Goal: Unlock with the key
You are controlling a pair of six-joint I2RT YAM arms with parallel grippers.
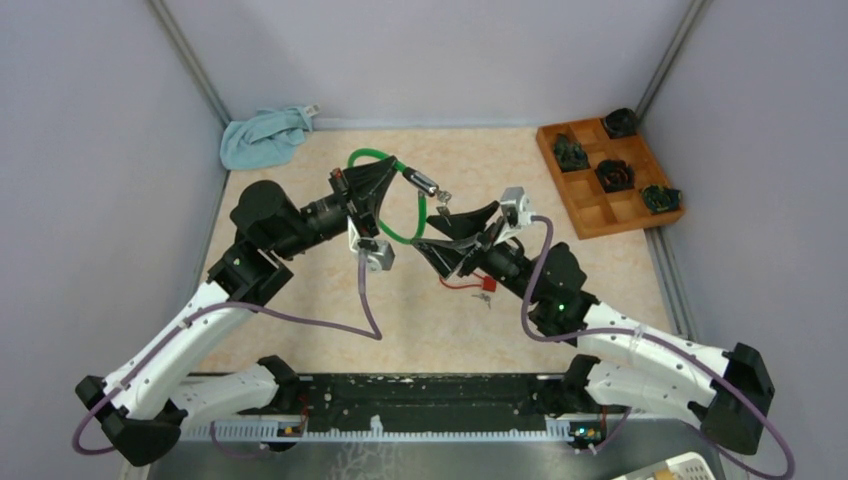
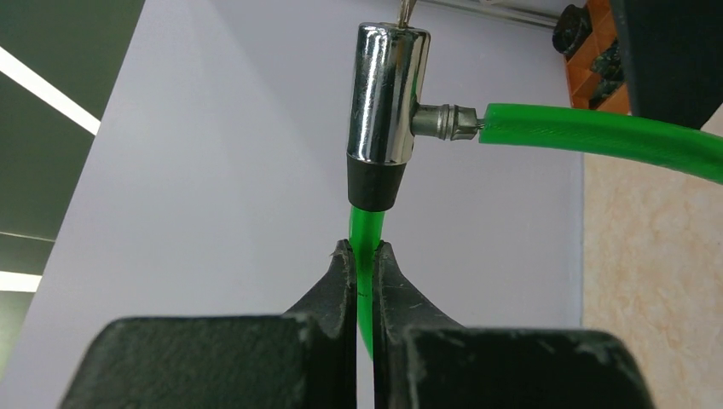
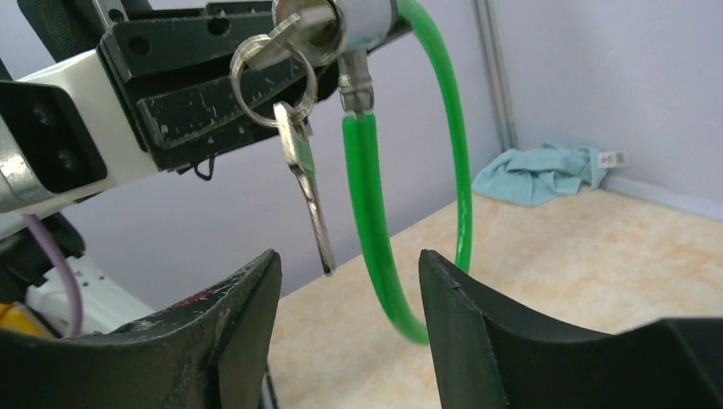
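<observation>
A green cable lock [image 1: 418, 215] hangs in the air above the table. My left gripper [image 1: 395, 170] is shut on the cable [image 2: 367, 230] just below the chrome lock cylinder [image 2: 388, 94]. A key [image 3: 294, 34] sits in the end of the cylinder [image 3: 362, 17], and from its ring [image 3: 273, 77] a second key [image 3: 309, 192] dangles. My right gripper [image 3: 348, 260] is open just short of the dangling key and the cable loop [image 3: 368, 221], touching neither. Seen from above, the right gripper [image 1: 432, 232] stands below the cylinder [image 1: 421, 183].
A small red item with a cord [image 1: 472, 285] lies on the table under the right wrist. A blue cloth [image 1: 262, 137] is bunched in the back left corner. A wooden compartment tray [image 1: 590, 215] holding dark objects stands at the back right.
</observation>
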